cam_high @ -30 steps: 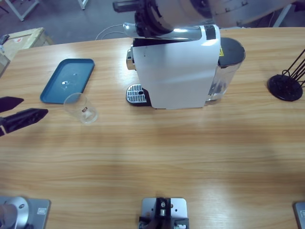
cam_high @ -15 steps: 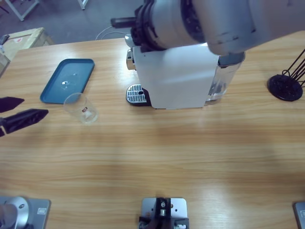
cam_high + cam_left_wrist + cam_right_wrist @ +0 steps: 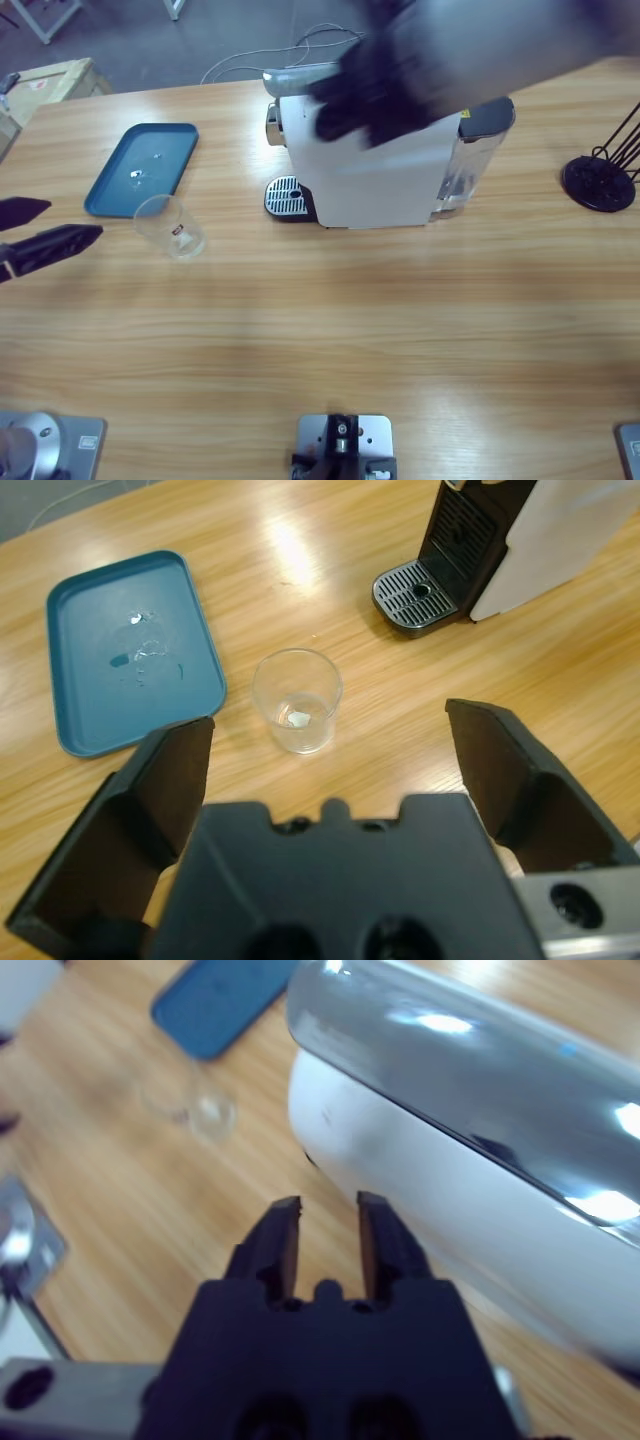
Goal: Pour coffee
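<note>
No legible text or labels

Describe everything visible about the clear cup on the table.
The clear cup is small, see-through and looks like glass or plastic, with a small mark on its side. It stands upright on the wooden table beside the blue tray, apart from the left gripper, whose jaws are open. Nothing touches it. No liquid shows inside.

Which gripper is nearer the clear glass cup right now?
Left. The left gripper sits open just beside the glass cup, facing it, not touching. The right gripper is up over the coffee machine, well away.
</note>
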